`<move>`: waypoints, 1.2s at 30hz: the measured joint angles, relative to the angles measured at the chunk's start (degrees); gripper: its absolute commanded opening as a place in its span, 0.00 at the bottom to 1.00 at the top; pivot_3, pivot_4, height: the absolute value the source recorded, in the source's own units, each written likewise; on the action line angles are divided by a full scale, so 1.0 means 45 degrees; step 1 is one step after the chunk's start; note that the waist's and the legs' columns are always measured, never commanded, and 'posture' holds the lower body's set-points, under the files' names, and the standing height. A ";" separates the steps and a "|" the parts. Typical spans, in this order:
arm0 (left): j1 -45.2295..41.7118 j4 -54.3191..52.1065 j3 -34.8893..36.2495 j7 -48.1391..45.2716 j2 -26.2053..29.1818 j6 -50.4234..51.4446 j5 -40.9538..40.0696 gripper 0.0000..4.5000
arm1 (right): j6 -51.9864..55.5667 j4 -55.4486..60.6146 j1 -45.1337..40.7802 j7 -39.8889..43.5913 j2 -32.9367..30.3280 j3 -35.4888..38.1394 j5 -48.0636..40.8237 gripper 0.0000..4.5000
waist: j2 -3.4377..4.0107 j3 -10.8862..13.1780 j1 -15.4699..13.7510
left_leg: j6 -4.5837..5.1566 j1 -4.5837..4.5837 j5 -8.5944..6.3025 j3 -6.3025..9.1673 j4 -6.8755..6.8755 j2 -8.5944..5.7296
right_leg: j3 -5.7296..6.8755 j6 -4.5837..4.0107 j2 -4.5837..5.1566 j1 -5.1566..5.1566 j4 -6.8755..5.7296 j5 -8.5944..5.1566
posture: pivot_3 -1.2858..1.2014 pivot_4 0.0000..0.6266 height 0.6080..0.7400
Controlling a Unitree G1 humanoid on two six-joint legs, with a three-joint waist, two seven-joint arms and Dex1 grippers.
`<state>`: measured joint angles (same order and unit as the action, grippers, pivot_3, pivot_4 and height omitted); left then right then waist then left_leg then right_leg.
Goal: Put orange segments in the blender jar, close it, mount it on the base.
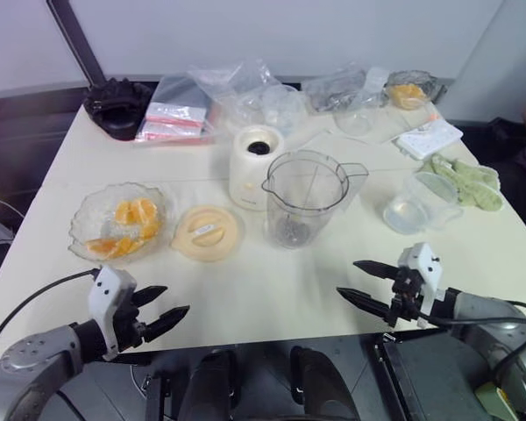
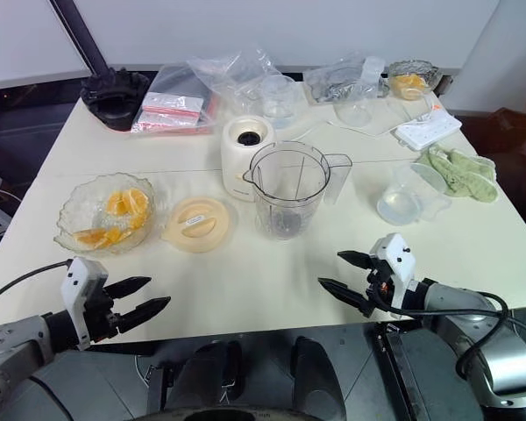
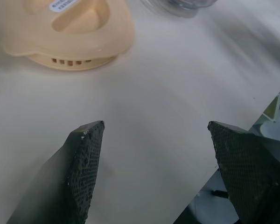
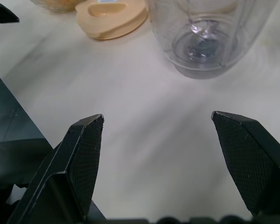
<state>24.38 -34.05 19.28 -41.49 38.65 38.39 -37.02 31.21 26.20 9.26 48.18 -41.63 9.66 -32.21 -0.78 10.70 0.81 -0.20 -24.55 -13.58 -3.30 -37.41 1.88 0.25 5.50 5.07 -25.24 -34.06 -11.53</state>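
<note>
Several orange segments lie in a clear glass bowl at the table's left. The empty blender jar stands upright mid-table, its handle to the right, with the cream base just behind it on the left. The pale-orange lid lies flat between bowl and jar. My left gripper hovers open over the near edge, in front of the bowl. My right gripper hovers open near the front edge, in front of the jar and to its right. Both hold nothing.
A clear measuring cup and green cloth sit at the right. Plastic bags, a black holder, clear cups and a small dish with orange pieces line the back. Bare tabletop lies between the grippers.
</note>
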 measured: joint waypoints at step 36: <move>-0.2330 0.0161 0.0794 0.1403 -0.0067 0.1059 -0.1251 0.83 | 0.0133 0.0014 -0.0337 -0.0216 -0.0052 0.0028 0.0095 0.86 | -0.0022 -0.0014 -0.0049 | 0.0036 0.0017 0.0023 0.0012 -0.0023 -0.0004 | 0.0005 -0.0011 -0.0019 0.0041 -0.0030 0.0010 | 0.52 0.24 1.00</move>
<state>13.89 -33.32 22.85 -35.18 38.35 43.15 -42.65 31.81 26.26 7.74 47.21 -41.86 9.79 -31.78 -0.88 10.64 0.59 -0.04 -24.47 -13.47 -3.25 -37.51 1.86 0.28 5.45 4.99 -25.06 -34.19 -11.48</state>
